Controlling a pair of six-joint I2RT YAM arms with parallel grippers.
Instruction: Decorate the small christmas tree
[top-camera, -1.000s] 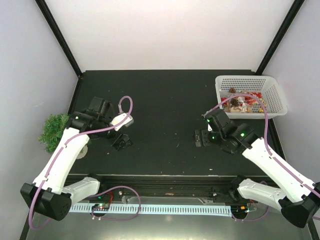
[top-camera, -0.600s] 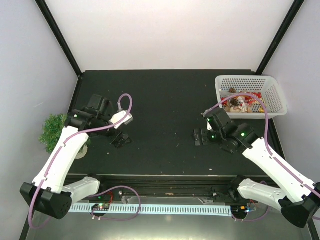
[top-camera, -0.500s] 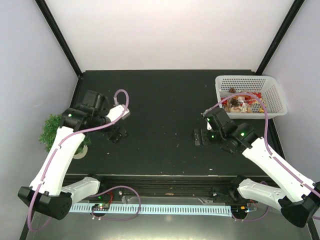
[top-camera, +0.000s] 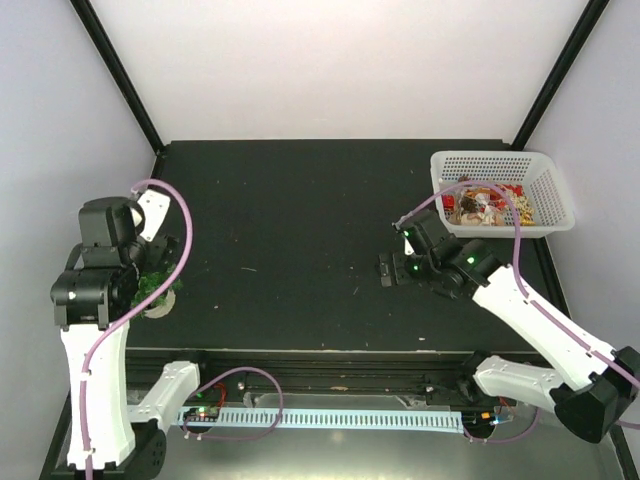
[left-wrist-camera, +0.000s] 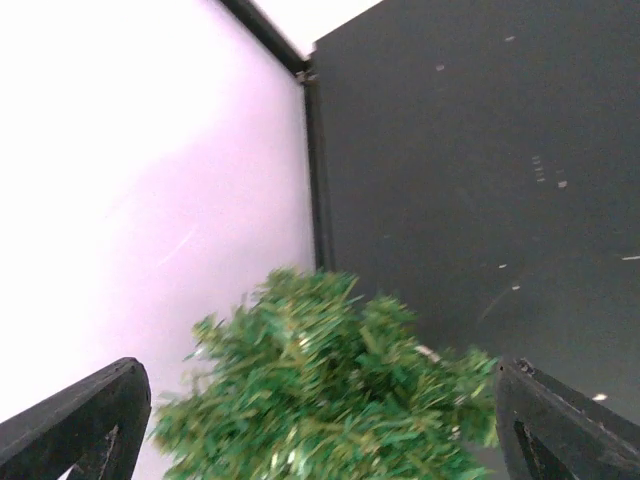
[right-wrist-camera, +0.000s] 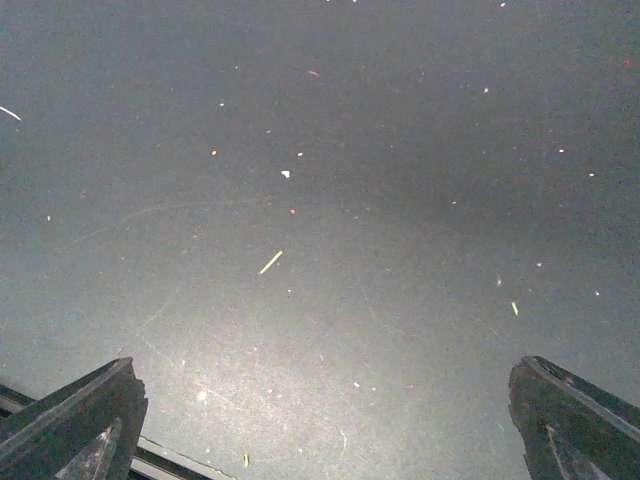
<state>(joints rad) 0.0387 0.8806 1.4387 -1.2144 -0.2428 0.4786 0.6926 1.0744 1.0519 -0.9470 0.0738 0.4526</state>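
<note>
Small christmas tree (left-wrist-camera: 320, 400) standing at the left edge of the table (top-camera: 320, 200), below the left gripper (left-wrist-camera: 315, 372), its fingers spread wide; right gripper (right-wrist-camera: 325, 365) likewise spread, holding nothing.

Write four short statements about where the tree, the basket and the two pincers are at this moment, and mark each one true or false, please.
1. The small christmas tree stands near the left edge of the table. True.
2. The left pincer is shut on the tree. False: its jaws stand wide apart, with the tree between them.
3. The white basket at the far right of the table holds small colourful items. True.
4. The right pincer holds an ornament. False: it is open and empty, over bare table.
</note>
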